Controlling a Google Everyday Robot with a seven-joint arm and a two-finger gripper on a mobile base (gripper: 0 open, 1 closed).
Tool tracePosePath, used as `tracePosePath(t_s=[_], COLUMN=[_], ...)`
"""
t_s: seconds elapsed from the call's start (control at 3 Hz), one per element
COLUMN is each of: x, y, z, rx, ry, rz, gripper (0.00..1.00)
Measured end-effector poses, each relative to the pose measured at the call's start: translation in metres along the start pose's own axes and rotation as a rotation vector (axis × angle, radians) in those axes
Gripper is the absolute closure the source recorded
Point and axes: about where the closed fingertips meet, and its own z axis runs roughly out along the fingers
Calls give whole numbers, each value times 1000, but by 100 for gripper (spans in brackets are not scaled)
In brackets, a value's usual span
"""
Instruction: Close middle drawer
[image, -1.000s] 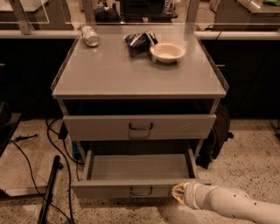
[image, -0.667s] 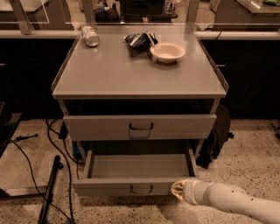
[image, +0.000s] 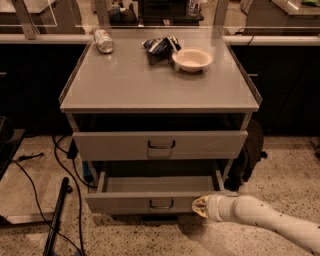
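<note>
Since the earlier frames, has brought the gripper (image: 196, 206) inward and set the middle drawer (image: 130, 204) slightly deeper into the cabinet (image: 75, 150). Leaves that drawer well out of the cabinet all the same, grey interior in view, small U-shaped handle (image: 161, 204) central on its front panel. Far left, on the floor: black cables (image: 60, 160) and a dark pole (image: 55, 215). On the counter (image: 125, 85), rear left: a can (image: 104, 41) lying on its side. Right of that: a crumpled dark packet (image: 159, 46) just beside a pale bowl (image: 192, 59). Below the counter: the taller drawer front (image: 115, 146), with its own handle. Lower right: a white arm (image: 270, 220) entering from the frame edge, ending in the gripper at the middle drawer's front panel, just right of the handle. Holds the fingers (image: 201, 202) pressed together into one tapered tip, no gap visible, tip against the panel.
</note>
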Motion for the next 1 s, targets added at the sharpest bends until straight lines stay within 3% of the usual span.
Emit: tracePosePath(t_s=[1.0], x=[-3], y=[-80], z=[31], rx=[37], ry=[-14], rz=[-11], gripper=[100])
